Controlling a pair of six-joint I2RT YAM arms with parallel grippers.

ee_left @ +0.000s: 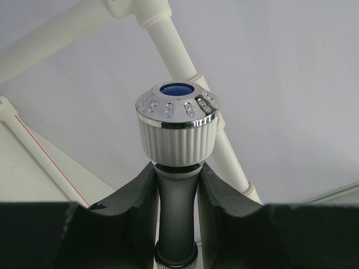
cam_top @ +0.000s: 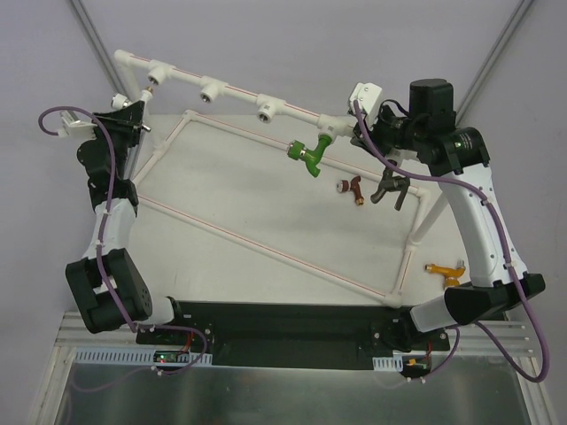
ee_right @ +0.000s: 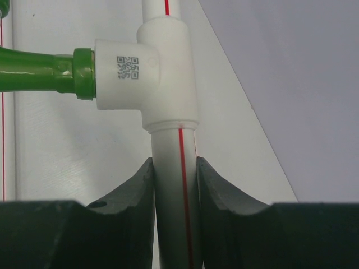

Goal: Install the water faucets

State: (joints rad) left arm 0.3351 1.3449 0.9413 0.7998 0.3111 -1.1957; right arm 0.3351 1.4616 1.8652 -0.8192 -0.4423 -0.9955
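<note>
My left gripper is shut on the grey neck of a white faucet with a ribbed knob, chrome cap and blue centre. In the top view it holds this at the frame's far left corner. A green faucet sits in a tee fitting of the white pipe frame. My right gripper is shut on the red-striped pipe just below that tee, at the far right. Dark red and orange faucets lie loose on the table; a dark grey one sits in another tee.
Three bare tee fittings line the raised back pipe. A diagonal pipe forms the front side of the frame on the table. The right arm reaches over the frame's right side beside the orange faucet.
</note>
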